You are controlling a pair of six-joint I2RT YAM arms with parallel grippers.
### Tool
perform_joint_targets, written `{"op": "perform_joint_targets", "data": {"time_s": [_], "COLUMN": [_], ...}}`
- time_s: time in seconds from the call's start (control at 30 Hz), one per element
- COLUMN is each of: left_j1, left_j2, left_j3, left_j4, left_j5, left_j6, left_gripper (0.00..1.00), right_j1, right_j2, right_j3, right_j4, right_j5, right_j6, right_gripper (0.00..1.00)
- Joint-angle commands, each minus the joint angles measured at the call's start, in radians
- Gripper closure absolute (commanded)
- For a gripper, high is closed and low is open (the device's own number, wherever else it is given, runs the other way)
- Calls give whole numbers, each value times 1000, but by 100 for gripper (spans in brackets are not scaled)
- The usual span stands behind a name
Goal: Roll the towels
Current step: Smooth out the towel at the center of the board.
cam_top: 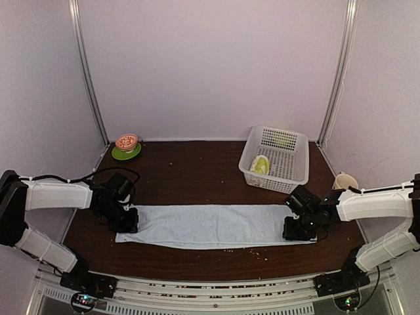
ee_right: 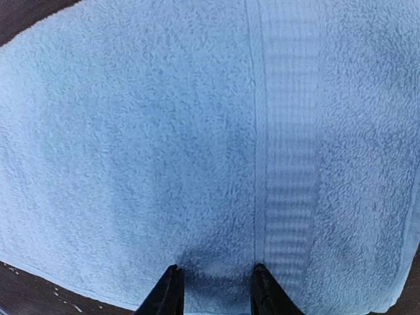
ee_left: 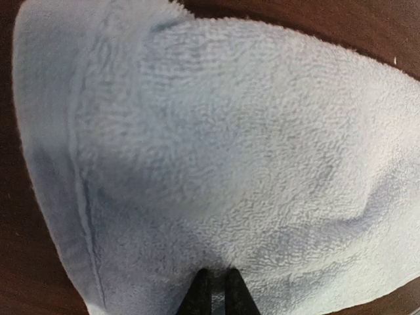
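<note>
Find the light-blue towel (cam_top: pixel 210 225) stretched flat and lengthwise across the near part of the table (cam_top: pixel 197 174), not yet rolled. Note the left gripper (cam_top: pixel 125 222) at its left end, pressed nearly together and seemingly nipping a thin fold of terry. Note the right gripper (cam_top: pixel 296 231) at the right end, spread apart over the cloth beside the woven band (ee_right: pixel 289 164), pinching nothing.

To roll well, probably best to pick one short end, take both corners evenly, and fold over a tight first turn. Then keep the edges square while rolling toward the other end; expect a lopsided roll from a slack start.

Leave the yellow-green leafy vegetable in the white basket (cam_top: pixel 279 184) behind the right end. Mind the bowl (cam_top: pixel 126 140) on its green plate (cam_top: pixel 125 154) behind the left end, and the cream cup (cam_top: pixel 346 180) at the right edge. All apart from the light-blue towel, so no likely obstruction along its length.
</note>
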Motion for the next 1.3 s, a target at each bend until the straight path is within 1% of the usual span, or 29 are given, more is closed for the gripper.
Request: {"op": "perform_joint_targets", "data": {"time_s": [0.0, 0.1, 0.13, 0.27, 0.3, 0.37, 0.4, 0.43, 0.5, 0.57, 0.6, 0.63, 0.8, 0.97, 1.27], "left_j1": [6, 7, 6, 6, 7, 6, 7, 7, 7, 7, 7, 7, 33, 107, 223], "left_j2": [5, -29, -51, -143, -149, -126, -101, -64, 17, 94, 126, 156, 261, 293, 384], "left_j3": [-73, -34, -6, 158, 202, 292, 325, 357, 398, 405, 399, 392, 349, 316, 309], "left_j4": [19, -21, -44, -154, -171, -192, -195, -200, -194, -170, -147, -131, -71, -32, 14], "left_j5": [-66, -61, -56, -65, -67, -72, -76, -81, -78, -61, -51, -48, -47, -71, -64], "left_j6": [-56, -31, -15, 52, 70, 104, 118, 129, 148, 155, 157, 156, 156, 152, 145], "left_gripper": [91, 87, 84, 67, 65, 64, 65, 68, 80, 92, 97, 100, 100, 100, 100], "right_j1": [8, 8, 8, 9, 8, 8, 9, 9, 9, 13, 15, 15, 15, 15, 10], "right_j2": [-16, -55, -75, -132, -131, -109, -90, -68, -22, 13, 29, 45, 119, 165, 198], "right_j3": [-71, -72, -58, 52, 80, 126, 141, 153, 171, 177, 177, 178, 159, 142, 95], "right_j4": [7, -11, -24, -94, -103, -102, -88, -71, -36, 7, 25, 37, 85, 88, 95], "right_j5": [-7, -9, -6, 30, 38, 50, 49, 44, 28, 22, 18, 16, 12, 33, 47], "right_j6": [39, 39, 36, -1, -12, -30, -38, -39, -41, -34, -31, -29, -15, -6, 15], "right_gripper": [64, 63, 61, 54, 54, 54, 54, 55, 59, 61, 63, 63, 65, 66, 66]}}
